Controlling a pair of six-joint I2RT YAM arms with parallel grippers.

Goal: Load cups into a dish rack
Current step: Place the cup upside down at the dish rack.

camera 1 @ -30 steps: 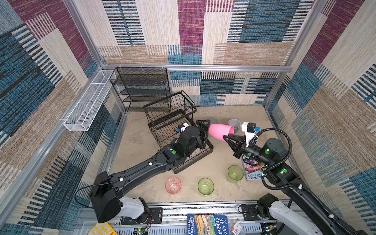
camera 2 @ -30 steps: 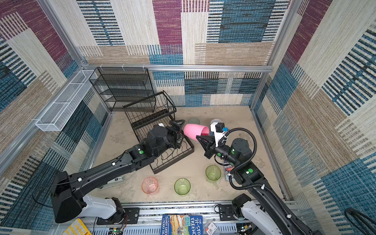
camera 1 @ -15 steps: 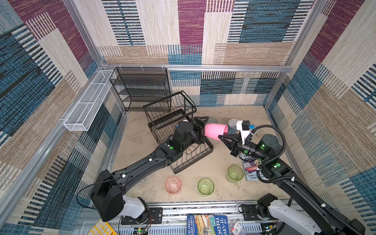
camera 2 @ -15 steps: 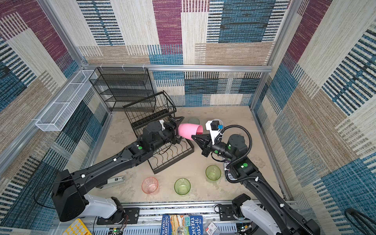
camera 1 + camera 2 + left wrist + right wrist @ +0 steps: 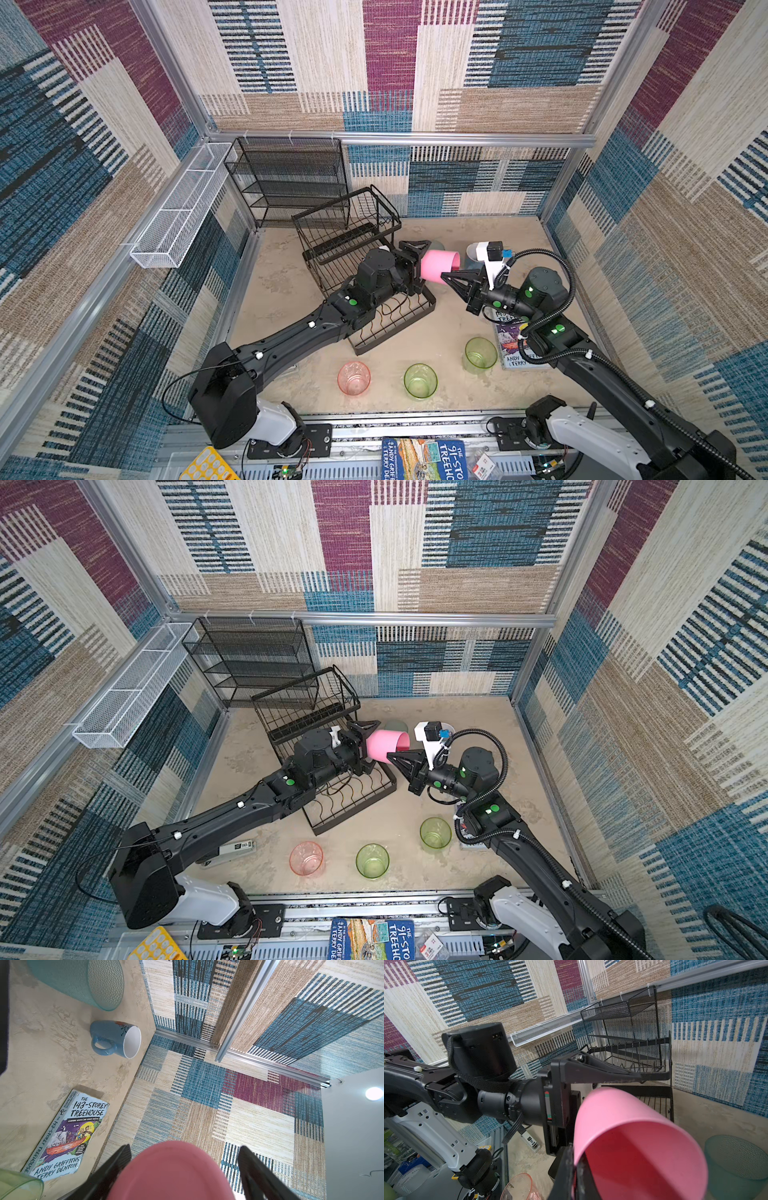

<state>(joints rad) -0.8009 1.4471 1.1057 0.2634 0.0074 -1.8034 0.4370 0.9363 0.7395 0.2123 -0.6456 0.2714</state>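
Right gripper (image 5: pixel 445 276) is pinched on the pink cup's (image 5: pixel 441 265) rim wall, cup sideways in the air just off the dish rack's (image 5: pixel 395 331) tray corner, toward the surface's far edge; left gripper (image 5: pixel 184 1148) straddles its base, jaws apart, no clamp visible. Risk: cup sits nearer one left finger, so a squeeze may shove it sideways against the rim pinch or squirt out the smooth base. Early right release means a drop.
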